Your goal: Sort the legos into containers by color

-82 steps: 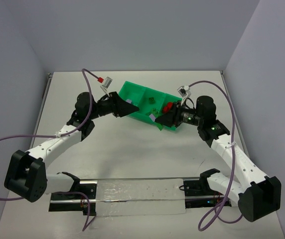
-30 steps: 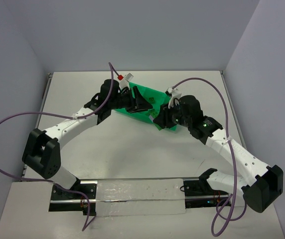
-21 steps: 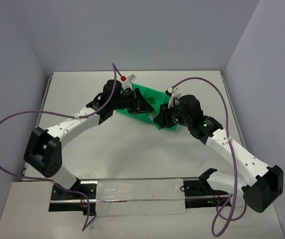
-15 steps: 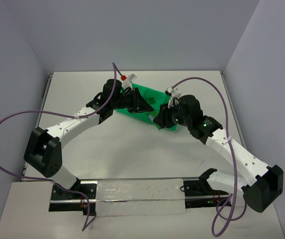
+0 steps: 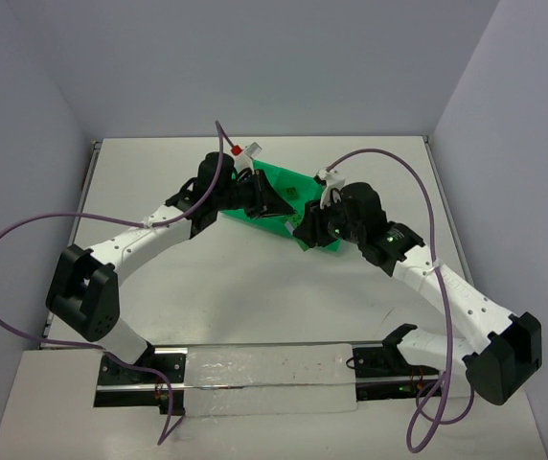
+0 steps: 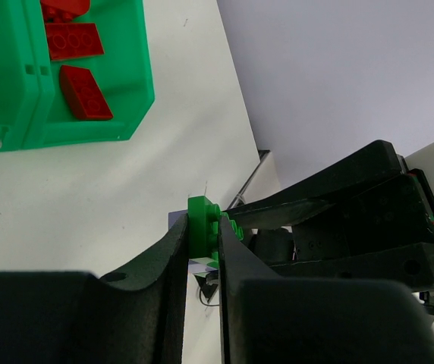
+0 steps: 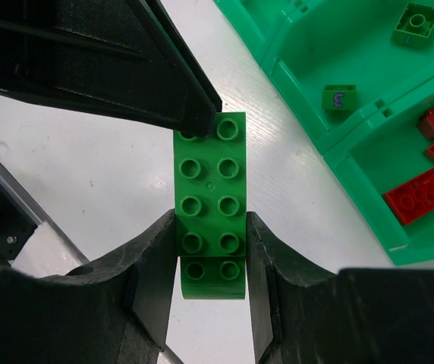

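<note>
A long green lego (image 7: 209,171), studs facing the camera, is clamped at its near end by my right gripper (image 7: 209,227), which is shut on it. A shorter green piece sits under that end. My left gripper (image 6: 202,231) is shut on the far end of the same green lego (image 6: 199,216); a lavender sliver shows beside it. In the top view the two grippers meet at the tray's near edge, left gripper (image 5: 272,204) and right gripper (image 5: 305,226). The green tray (image 5: 298,182) holds the containers: red legos (image 7: 420,197) in one, small green legos (image 7: 339,97) in the neighbouring one.
Three red legos (image 6: 85,92) lie in the tray's end compartment (image 6: 137,91) in the left wrist view. Purple cables (image 5: 389,158) loop over both arms. A clear strip on a rail (image 5: 264,369) runs along the near table edge. Walls close in on three sides.
My left gripper's jaws have closed in onto the far end of the green lego over the last second. Both arms have moved, and the right grip is unchanged.
</note>
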